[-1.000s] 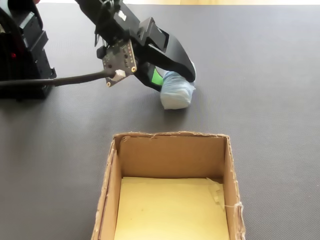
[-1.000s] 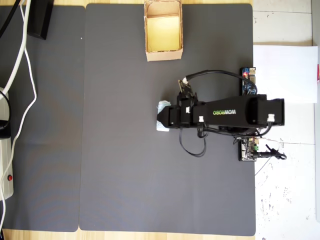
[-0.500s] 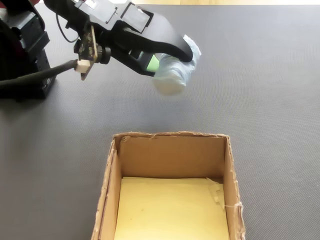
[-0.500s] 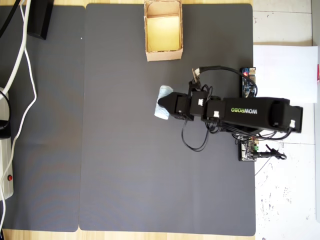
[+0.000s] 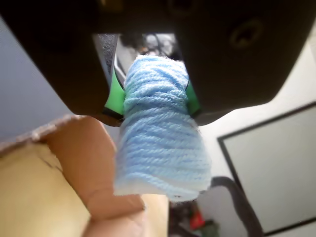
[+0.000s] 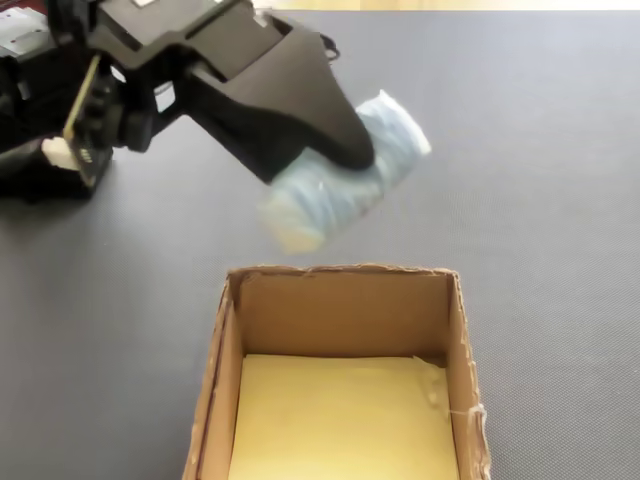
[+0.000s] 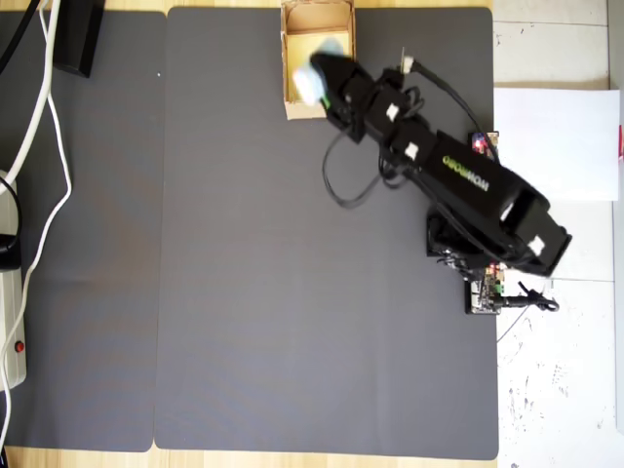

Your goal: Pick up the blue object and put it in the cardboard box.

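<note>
Gripping the blue object (image 5: 160,143) around its upper part, the gripper (image 5: 154,96) has both green-padded fingers (image 5: 115,96) pressed against the yarn's sides in the wrist view, so most of the bundle hangs out beyond the fingertips. In the fixed view the blue object (image 6: 345,180) is held tilted in the air, one black jaw across it, just past the far wall of the cardboard box (image 6: 340,300) and clear of the grey mat (image 6: 540,200). In the overhead view the cardboard box (image 7: 341,14) sits at the mat's (image 7: 244,292) top edge, and the blue object (image 7: 310,82) hangs over the box's lower edge, at the end of the arm (image 7: 458,180).
</note>
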Controlling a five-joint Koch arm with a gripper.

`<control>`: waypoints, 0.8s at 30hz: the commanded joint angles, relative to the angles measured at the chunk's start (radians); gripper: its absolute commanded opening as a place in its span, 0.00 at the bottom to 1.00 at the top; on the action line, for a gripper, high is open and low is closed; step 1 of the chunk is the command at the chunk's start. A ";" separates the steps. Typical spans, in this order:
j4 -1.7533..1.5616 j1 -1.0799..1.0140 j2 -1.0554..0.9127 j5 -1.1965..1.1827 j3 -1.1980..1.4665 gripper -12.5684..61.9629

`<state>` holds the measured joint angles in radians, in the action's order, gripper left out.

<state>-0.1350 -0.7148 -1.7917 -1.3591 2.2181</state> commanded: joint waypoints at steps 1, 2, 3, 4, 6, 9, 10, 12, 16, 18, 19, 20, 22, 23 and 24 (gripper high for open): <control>-0.044 -0.002 -0.015 0.002 -0.092 0.19; -0.035 -0.049 0.040 0.002 -0.124 0.19; -0.021 -0.074 0.074 0.000 -0.144 0.23; 0.023 -0.074 0.077 -0.002 -0.160 0.29; 0.078 -0.074 0.077 -0.002 -0.166 0.35; 0.127 -0.069 0.075 -0.006 -0.167 0.48; 0.140 -0.066 0.075 -0.008 -0.170 0.51; 0.156 -0.061 0.074 -0.009 -0.172 0.55; 0.160 -0.060 0.061 -0.008 -0.172 0.56; 0.160 -0.060 0.054 -0.008 -0.170 0.56; 0.163 -0.055 0.038 -0.012 -0.169 0.56; 0.167 -0.049 0.023 -0.018 -0.164 0.56; 0.170 -0.029 -0.005 -0.023 -0.152 0.56; 0.169 -0.009 -0.031 -0.026 -0.137 0.56; 0.169 0.017 -0.055 -0.031 -0.118 0.56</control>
<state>0.0476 -0.7286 -1.7871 -1.3576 2.1568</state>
